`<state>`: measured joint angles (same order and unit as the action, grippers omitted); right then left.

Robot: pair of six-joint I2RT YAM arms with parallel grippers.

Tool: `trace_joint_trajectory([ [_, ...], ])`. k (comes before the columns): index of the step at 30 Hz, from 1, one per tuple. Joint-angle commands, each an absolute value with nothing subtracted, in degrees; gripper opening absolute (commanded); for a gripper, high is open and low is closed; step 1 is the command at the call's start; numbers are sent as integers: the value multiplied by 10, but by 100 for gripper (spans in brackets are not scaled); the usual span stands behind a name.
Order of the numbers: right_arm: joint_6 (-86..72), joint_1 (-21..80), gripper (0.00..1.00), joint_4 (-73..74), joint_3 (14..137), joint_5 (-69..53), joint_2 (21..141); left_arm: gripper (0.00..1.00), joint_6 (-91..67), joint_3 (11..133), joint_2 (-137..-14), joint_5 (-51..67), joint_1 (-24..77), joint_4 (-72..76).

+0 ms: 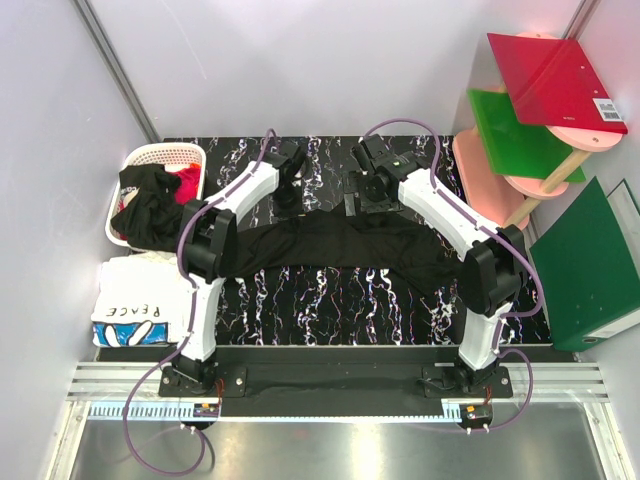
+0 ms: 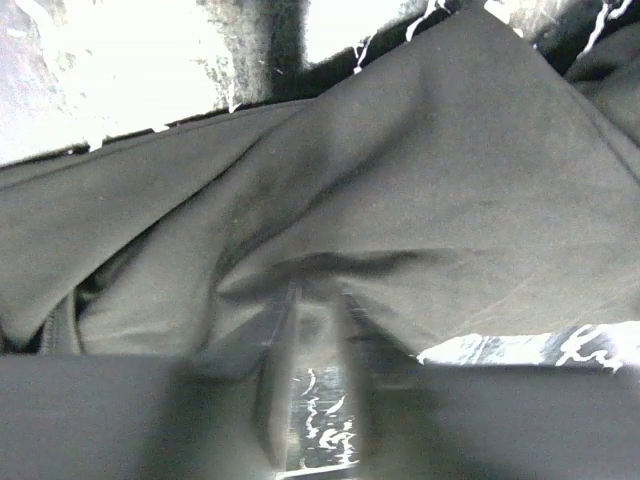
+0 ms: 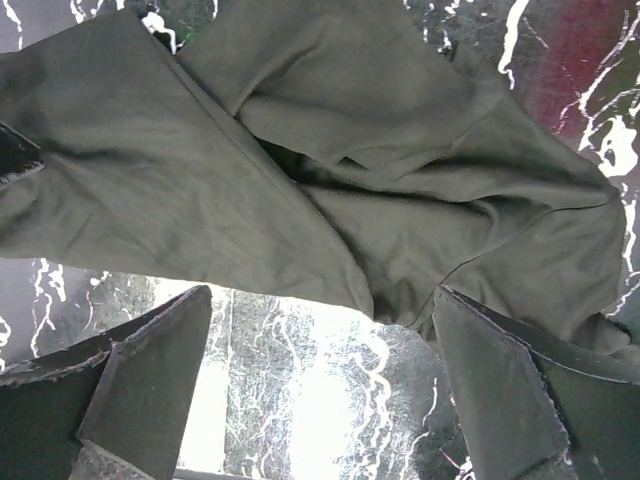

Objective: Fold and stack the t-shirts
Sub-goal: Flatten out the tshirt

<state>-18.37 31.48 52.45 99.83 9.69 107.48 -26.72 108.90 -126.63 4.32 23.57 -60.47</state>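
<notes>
Table (image 1: 330,300), black marble, fills centre of top view. Black t-shirt (image 1: 330,245) lies across it mid-frame as a long band, roughly elbow to elbow, bunched & creased, not flat. White "PEACE" tee (image 1: 130,305) sits folded at lower left. Basket (image 1: 150,152) is upper left, w/ unfolded tees (image 1: 150,205) (black, red) spilling over its rim.

Step, prob.: spread the black t-shirt flat before 1st fold.

Left gripper (image 2: 315,300): jaws narrow, marble showing btwn them, cloth ridge right at the tips. Can't tell if it's pinched or only nudged. Right gripper (image 3: 322,295): spread wide, grasping nothing, hem lying just above the gap in wrist view.

To do it well:
- Each side should pinch a single edge layer, not a wad.
- Check grip before lifting.
- Pull outward evenly toward left & right frame edges so creases drop out.
- Keep cloth low on the table.
</notes>
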Motion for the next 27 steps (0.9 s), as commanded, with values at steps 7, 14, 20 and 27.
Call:
trace_joint_trajectory([
  [7,-178,310,100,512,986,89,1048,22,-254,1103,-1286,54,236,-599],
  [14,-183,309,100,511,977,82,1044,99,-258,1101,-1257,42,236,-593],
  [20,-180,308,100,512,974,80,1042,18,-258,1115,-1315,80,237,-593],
  [27,-181,308,100,511,969,76,1039,0,-259,1112,-1295,55,241,-599],
])
